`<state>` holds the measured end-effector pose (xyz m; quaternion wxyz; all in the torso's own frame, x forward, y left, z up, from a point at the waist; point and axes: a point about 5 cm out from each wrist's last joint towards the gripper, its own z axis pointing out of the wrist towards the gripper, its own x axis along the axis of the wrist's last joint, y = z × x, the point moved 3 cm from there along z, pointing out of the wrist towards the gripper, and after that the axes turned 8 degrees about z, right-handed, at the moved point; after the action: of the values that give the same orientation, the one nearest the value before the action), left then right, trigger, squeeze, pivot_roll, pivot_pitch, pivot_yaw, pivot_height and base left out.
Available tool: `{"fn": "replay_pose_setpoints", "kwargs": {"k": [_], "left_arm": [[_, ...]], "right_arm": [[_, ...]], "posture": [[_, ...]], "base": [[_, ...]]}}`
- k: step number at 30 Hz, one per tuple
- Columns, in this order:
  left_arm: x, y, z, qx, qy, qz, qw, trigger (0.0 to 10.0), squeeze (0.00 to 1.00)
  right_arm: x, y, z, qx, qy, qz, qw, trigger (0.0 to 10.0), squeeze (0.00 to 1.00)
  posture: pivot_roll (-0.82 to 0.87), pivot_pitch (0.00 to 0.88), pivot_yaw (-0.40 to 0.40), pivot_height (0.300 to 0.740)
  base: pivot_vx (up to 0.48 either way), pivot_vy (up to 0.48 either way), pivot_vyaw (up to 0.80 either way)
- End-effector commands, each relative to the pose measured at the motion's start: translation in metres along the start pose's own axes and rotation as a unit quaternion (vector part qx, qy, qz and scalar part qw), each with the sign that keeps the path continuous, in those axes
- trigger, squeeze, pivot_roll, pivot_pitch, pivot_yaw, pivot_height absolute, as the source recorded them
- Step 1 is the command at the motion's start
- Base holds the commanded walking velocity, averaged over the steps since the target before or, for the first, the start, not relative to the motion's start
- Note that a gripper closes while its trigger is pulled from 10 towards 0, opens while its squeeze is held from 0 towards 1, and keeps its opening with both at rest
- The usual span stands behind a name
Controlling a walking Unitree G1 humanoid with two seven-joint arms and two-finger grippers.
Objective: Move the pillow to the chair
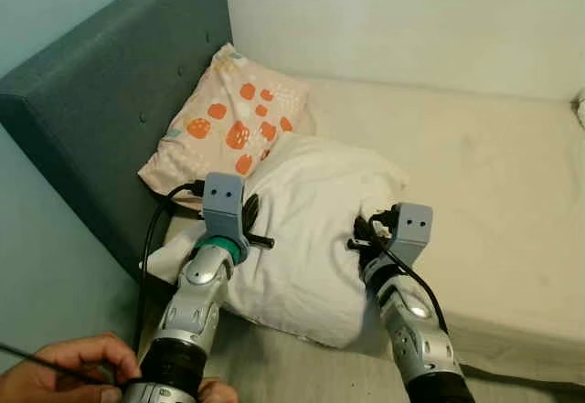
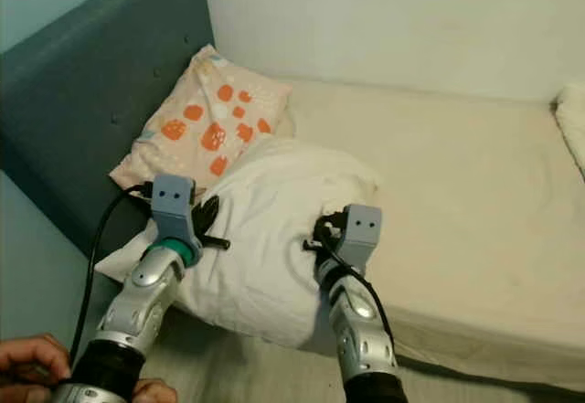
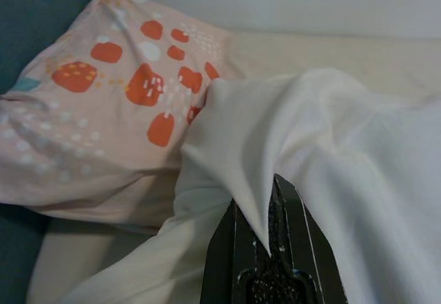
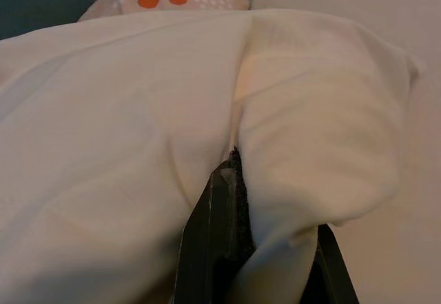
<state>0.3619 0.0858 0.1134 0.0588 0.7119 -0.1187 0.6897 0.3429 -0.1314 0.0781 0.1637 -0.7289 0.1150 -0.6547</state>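
A person's hand (image 1: 64, 366) steadied the base of the robot's left arm at the near edge of the scene, fingers around a thin black cable. Just beyond, both silver arms reached into a plump white fabric pillow (image 1: 311, 229) lying on the cream-coloured mattress (image 1: 494, 174) near its front edge. The left hand (image 3: 269, 249) had its two black fingers pinched together on a fold of the pillow's cover at its left side, the cloth drawn up into a peak between them. The right hand (image 4: 231, 207) was likewise clamped on a crease of the cover at the pillow's right side, with fabric bulging over the fingers. Behind the white pillow, and partly under its far edge, a pale pink cushion printed with orange patches (image 1: 233, 124) leaned against the dark teal upholstered headboard (image 1: 110, 101), with a plain white wall (image 1: 411, 19) beyond the bed. The grasp appeared to be made, with the lift not yet done: the pillow lay on the mattress. The next move likely called for raising both arms together so neither fold slipped, then turning toward the chair.
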Motion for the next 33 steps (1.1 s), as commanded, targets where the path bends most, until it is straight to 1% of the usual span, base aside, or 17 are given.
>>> {"fn": "replay_pose_setpoints", "kwargs": {"k": [1,5,14,27,33], "left_arm": [[0.0056,0.0068,0.002,-0.008,0.016,0.012,1.0,10.0,0.0],[0.0041,0.0054,0.0005,-0.006,0.017,0.017,1.0,10.0,0.0],[0.0062,0.006,0.0003,-0.001,0.022,0.016,1.0,10.0,0.0],[0.0097,0.0094,0.0013,0.002,0.026,0.011,1.0,10.0,0.0],[0.0105,0.0101,0.0018,-0.002,0.025,0.014,1.0,10.0,0.0]], "right_arm": [[0.0024,-0.017,0.0031,0.031,0.013,-0.01,0.999,10.0,0.0],[0.0008,-0.0175,0.0031,0.031,0.011,-0.018,0.999,10.0,0.0],[-0.0005,-0.0141,0.0023,0.027,0.008,-0.027,0.999,10.0,0.0],[0.0029,-0.0149,0.0052,0.022,0.016,-0.026,0.999,10.0,0.0],[0.0067,-0.0148,0.0052,0.018,0.024,-0.021,0.999,10.0,0.0]], "posture": [[0.0,0.0,0.089,0.74],[0.0,0.0,0.086,0.74],[0.01,0.0,0.079,0.74],[0.02,0.0,0.08,0.74],[0.02,0.0,0.103,0.74]], "base": [[0.0,0.0,0.0],[0.0,0.0,0.0],[0.0,0.0,0.0],[0.0,0.0,0.0],[0.0,0.0,0.0]]}}
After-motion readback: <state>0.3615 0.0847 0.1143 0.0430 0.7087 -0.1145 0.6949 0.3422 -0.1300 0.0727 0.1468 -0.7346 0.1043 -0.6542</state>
